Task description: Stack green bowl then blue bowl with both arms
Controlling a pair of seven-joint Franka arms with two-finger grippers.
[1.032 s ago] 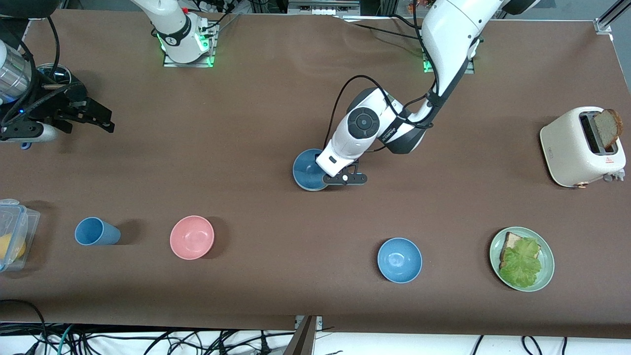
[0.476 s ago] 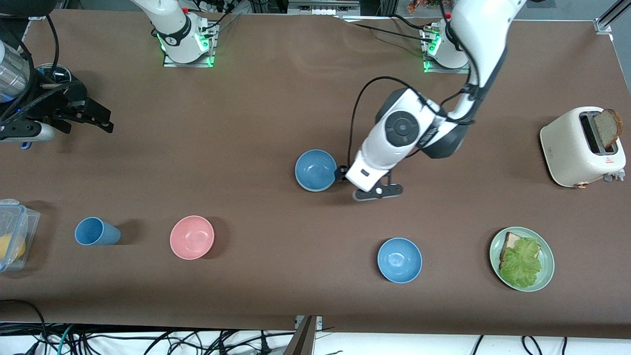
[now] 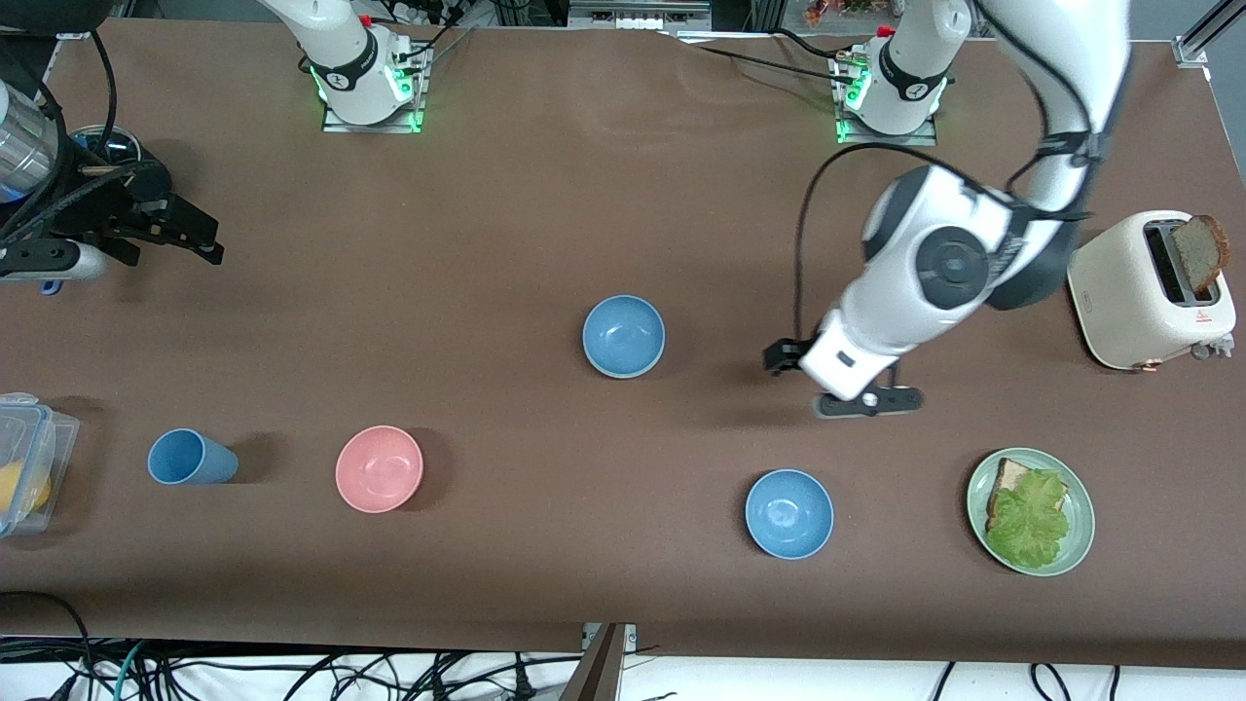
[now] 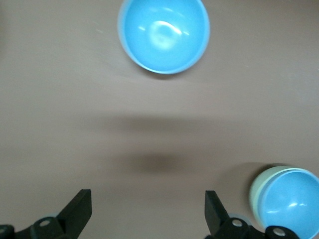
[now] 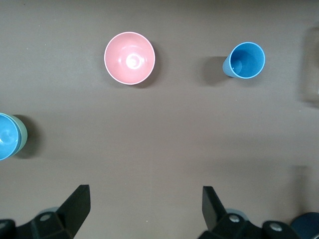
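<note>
A blue bowl is seen nested in the green bowl mid-bench, well apart from the empty, spread left claw. The right claw waits, spread. Probably light, rigid, smooth bowls; the rim is best pinched.

Matt brown tabletop, smooth glossy blue bowl nested in pale green bowl, glossy pink bowl, glossy white arm shell, satin cream toaster, clear plastic container
</note>
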